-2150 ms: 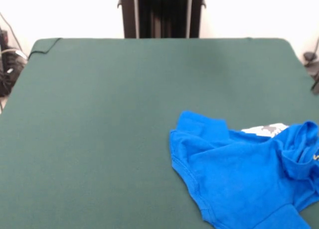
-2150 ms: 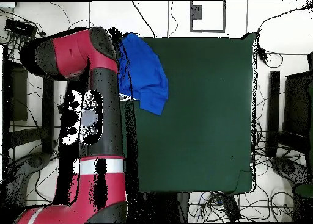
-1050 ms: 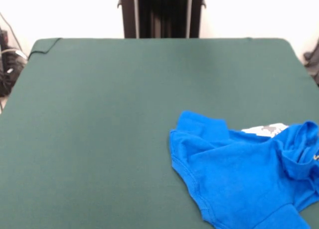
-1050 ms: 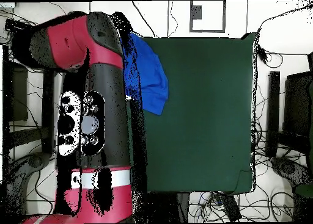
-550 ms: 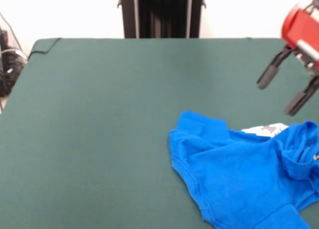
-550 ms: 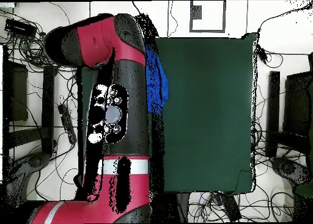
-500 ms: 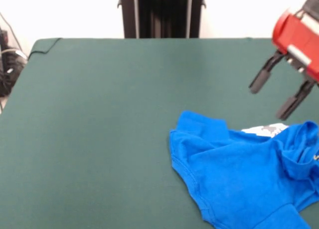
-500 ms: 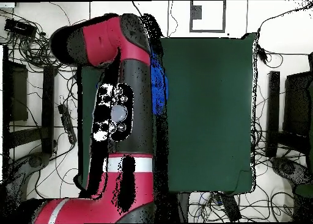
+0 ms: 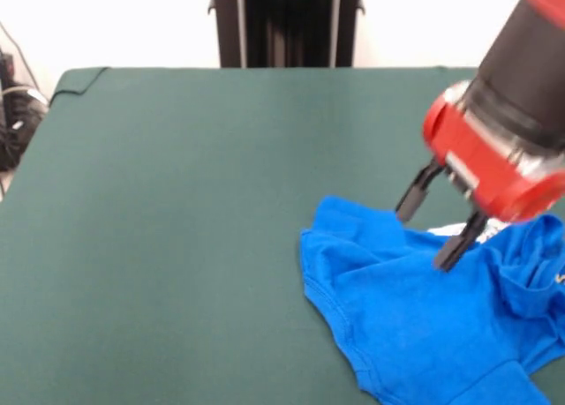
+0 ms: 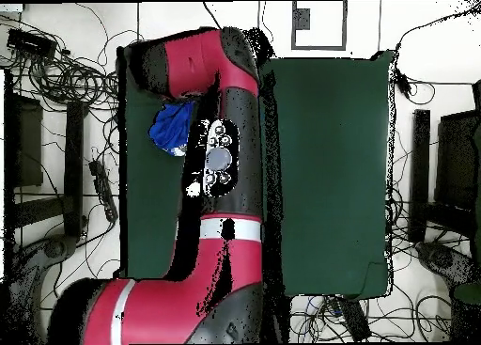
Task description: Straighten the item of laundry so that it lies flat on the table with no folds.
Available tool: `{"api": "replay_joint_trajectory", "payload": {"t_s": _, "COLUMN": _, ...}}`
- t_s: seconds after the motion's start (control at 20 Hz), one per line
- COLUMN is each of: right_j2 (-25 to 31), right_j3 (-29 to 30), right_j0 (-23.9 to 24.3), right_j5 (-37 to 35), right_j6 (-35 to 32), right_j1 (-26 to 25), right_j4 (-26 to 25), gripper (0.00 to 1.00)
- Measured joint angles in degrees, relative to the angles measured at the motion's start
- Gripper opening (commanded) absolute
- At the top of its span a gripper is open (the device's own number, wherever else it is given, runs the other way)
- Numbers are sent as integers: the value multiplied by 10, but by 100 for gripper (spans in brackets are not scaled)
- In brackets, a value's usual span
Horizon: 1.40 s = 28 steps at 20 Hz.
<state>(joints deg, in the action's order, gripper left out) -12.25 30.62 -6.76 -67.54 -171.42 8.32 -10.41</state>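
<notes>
The item of laundry [image 9: 415, 312] is a bright blue T-shirt, crumpled with folds at the near right of the table [image 9: 177, 202]. A sliver of its white print [image 9: 444, 231] shows at the far edge. My gripper [image 9: 423, 240], black fingers under a red head, hangs open over that far edge. One finger [image 9: 410, 198] is beside the sleeve and the other is over the cloth. I cannot tell whether they touch it. In the overhead view the arm [image 10: 224, 163] hides the gripper, and only a patch of the item of laundry [image 10: 172, 127] shows on the table [image 10: 329, 153].
The shirt runs off the front view's right and bottom edges. A folded corner of the green cover [image 9: 79, 80] sits at the far left. Cables [image 9: 13, 114] lie beside the table's left edge. Cables and black equipment [image 10: 442, 172] surround the table in the overhead view.
The arm has swung in from the right and dropped down, bringing the open gripper from above the bare table to the shirt's far edge. The shirt has not moved.
</notes>
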Motion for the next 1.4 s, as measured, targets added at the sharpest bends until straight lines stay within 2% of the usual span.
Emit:
{"api": "replay_joint_trajectory", "payload": {"t_s": 0.5, "right_j2": 17, "right_j3": -83, "right_j0": 6, "right_j5": 0, "right_j6": 0, "right_j1": -120, "right_j4": -20, "gripper": 100}}
{"api": "replay_joint_trajectory", "payload": {"t_s": 0.7, "right_j2": 17, "right_j3": -106, "right_j0": 4, "right_j5": 0, "right_j6": 0, "right_j1": -152, "right_j4": -26, "gripper": 100}}
{"api": "replay_joint_trajectory", "payload": {"t_s": 1.0, "right_j2": 17, "right_j3": -153, "right_j0": 3, "right_j5": -2, "right_j6": 0, "right_j1": -171, "right_j4": -39, "gripper": 100}}
{"api": "replay_joint_trajectory", "payload": {"t_s": 1.4, "right_j2": 15, "right_j3": -182, "right_j0": 3, "right_j5": -3, "right_j6": 0, "right_j1": -187, "right_j4": -46, "gripper": 100}}
